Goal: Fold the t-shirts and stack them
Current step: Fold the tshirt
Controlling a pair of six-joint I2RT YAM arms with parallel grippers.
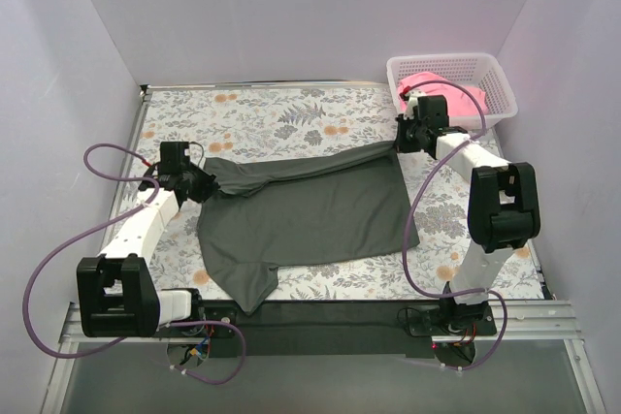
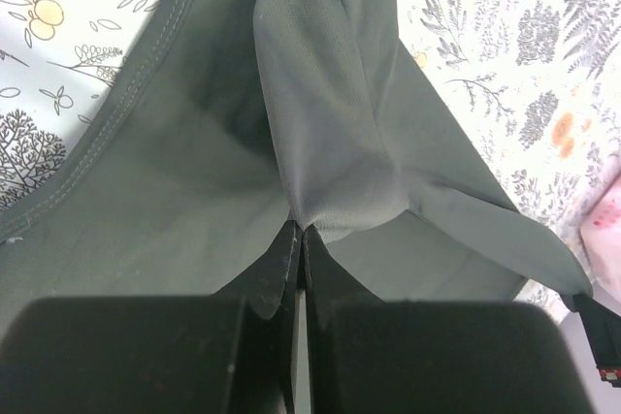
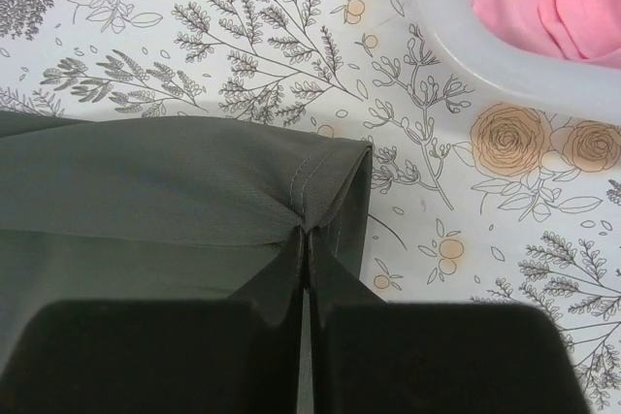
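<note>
Floral-printed tabletop (image 1: 291,113) shows uncovered along its far edge. Our left gripper (image 1: 204,181) and right gripper (image 1: 401,141) are each clenched on an edge of the dark charcoal cloth t-shirt (image 1: 320,215), stretched between them mid-table. We see the bright pink t-shirt (image 1: 427,81) in the white plastic mesh basket (image 1: 441,58) at the far right corner.

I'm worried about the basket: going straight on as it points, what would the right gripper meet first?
Past the grey shirt that the right gripper pinches, probably just floral table; the basket sits to one side.
</note>
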